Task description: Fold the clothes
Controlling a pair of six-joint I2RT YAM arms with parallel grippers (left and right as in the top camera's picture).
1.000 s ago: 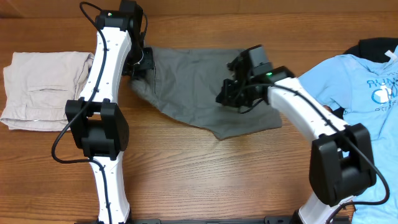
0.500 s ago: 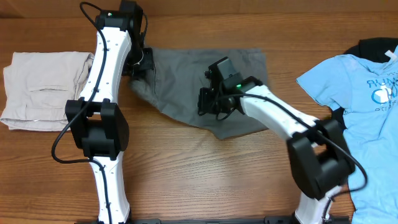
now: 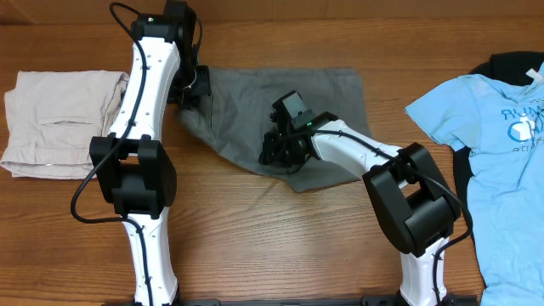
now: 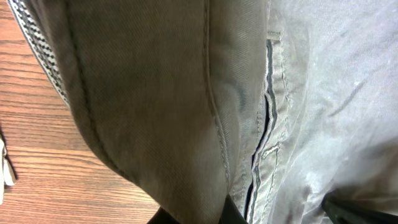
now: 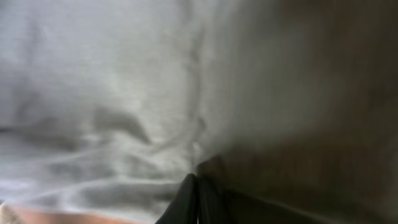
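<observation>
The grey shorts (image 3: 336, 102) lie long axis left to right. The right gripper (image 3: 276, 155) presses on top of them, jaws pressed together. The left gripper (image 3: 192, 92) sits at their left end; its jaws are closed on the cloth.

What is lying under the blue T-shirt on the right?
A black garment lies under the blue T-shirt, showing past its collar and along one side. The shirt covers the rest, so what kind it is cannot be seen.

Overhead: looks straight down, far, whole counter (image 3: 255, 246). Both wrist cams: point-blank on grey garment (image 3: 340, 93) (image 4: 155, 93) (image 5: 93, 93), shared with overhead.
</observation>
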